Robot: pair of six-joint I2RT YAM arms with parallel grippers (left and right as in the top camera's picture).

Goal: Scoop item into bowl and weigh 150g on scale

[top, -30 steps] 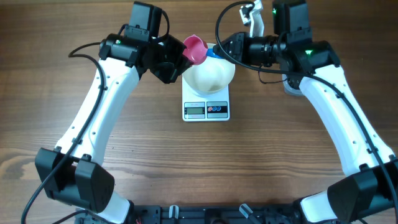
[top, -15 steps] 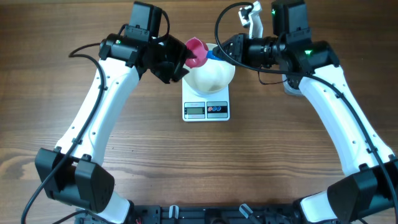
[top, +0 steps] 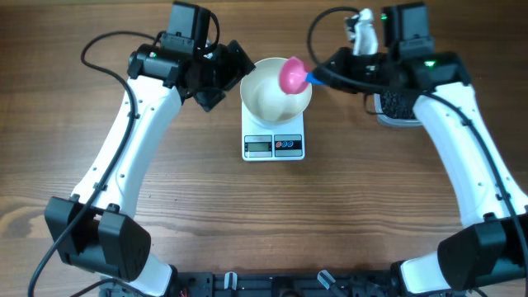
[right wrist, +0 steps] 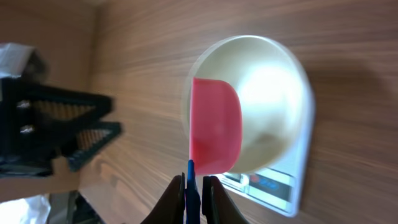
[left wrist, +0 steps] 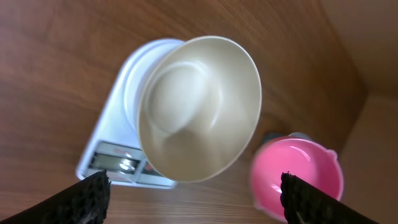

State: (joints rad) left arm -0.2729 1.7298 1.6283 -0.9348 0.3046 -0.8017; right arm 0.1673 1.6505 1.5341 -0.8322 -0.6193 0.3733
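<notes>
A brown wood-grain table (top: 272, 214) fills the overhead view. 1 white scale (top: 274, 145) lies toward the far side, its long axis running away from the robot and its display end nearest the robot's base. 1 white bowl (top: 268, 99) stands on its platform. In the earlier frame the left pincer (top: 227, 78) held the pink scoop (top: 292, 76) at the bowl's left rim. Now that pincer is spread wide, just left of the bowl, and the scoop hangs over the bowl's right side. The scoop's long axis runs left-right, and its blue handle (top: 311, 78) points right into the right pincer (top: 322, 76), which is pressed together on it. 1 clear tub (top: 388, 118) with dark contents is mostly hidden under the right arm.

In the left wrist view, 2 black fingertips (left wrist: 87, 199) stand far apart at the lower corners. The bowl sits on the scale, and the scoop's hollow faces this camera.

In the right wrist view, the pincer pinches the thin blue handle. The scoop's cup reaches away from it across the bowl's rim.
</notes>
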